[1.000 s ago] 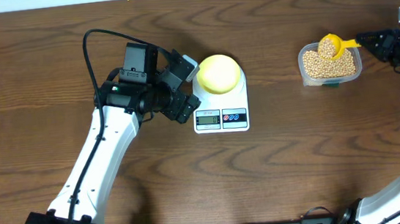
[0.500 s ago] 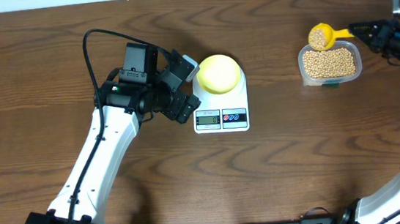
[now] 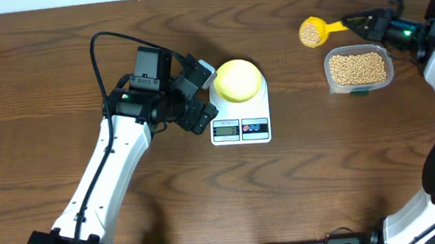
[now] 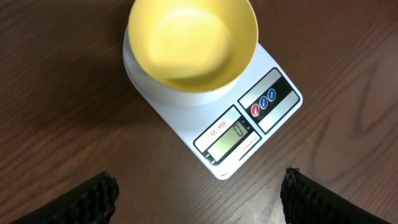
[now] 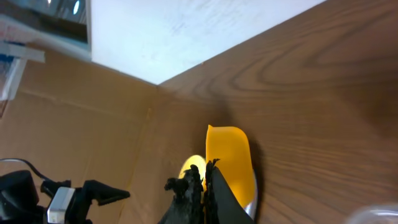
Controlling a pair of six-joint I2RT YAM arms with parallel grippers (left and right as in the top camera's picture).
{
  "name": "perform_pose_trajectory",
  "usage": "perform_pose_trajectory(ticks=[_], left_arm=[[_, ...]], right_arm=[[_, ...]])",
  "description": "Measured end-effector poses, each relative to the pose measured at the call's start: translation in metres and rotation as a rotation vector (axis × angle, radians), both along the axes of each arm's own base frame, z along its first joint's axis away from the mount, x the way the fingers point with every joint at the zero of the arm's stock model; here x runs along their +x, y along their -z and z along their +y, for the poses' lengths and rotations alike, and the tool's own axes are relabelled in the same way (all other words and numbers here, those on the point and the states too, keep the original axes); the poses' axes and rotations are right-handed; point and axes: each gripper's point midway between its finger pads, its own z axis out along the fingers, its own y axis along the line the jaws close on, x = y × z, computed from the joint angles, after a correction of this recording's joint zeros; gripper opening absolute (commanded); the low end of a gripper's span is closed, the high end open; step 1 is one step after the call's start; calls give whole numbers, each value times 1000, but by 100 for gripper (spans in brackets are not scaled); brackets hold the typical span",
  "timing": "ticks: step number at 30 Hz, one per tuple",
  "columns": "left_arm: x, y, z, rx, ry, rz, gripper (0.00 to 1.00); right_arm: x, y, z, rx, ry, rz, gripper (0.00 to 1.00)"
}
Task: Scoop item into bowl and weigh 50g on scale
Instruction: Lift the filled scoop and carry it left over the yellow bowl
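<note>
Overhead: loaded scoop (image 3: 312, 32) held over the table (image 3: 327, 175), just up-left of the tub (image 3: 328, 75).
Right gripper (image 3: 367, 26) clamps the scoop's handle; beans (image 3: 359, 67) fill the tub. Pale yellow bowl (image 3: 238, 79) sits on the scale (image 3: 241, 129). Left gripper (image 3: 207, 99), fingers spread, sits just beside the scale's left edge.

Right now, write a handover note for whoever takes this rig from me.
Left pincer: open, holding nothing, hovering beside the scale.
Right pincer: shut on the handle of the yellow scoop, which is loaded with beans and is outside the tub, on its scale side.
Bowl: on the scale, empty; the display appears to read 0.
Done: one scoop filled.
Left: tip it into the bowl, repeat to 50 g.
</note>
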Motion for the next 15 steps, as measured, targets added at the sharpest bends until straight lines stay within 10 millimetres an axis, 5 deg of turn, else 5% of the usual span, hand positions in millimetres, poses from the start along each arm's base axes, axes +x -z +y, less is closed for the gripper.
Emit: perform_pose_trajectory(ticks=[15], left_arm=[[0,0,0,0,0,0,86]], right_arm=[[-2,3,72,-20,-106,11,1]])
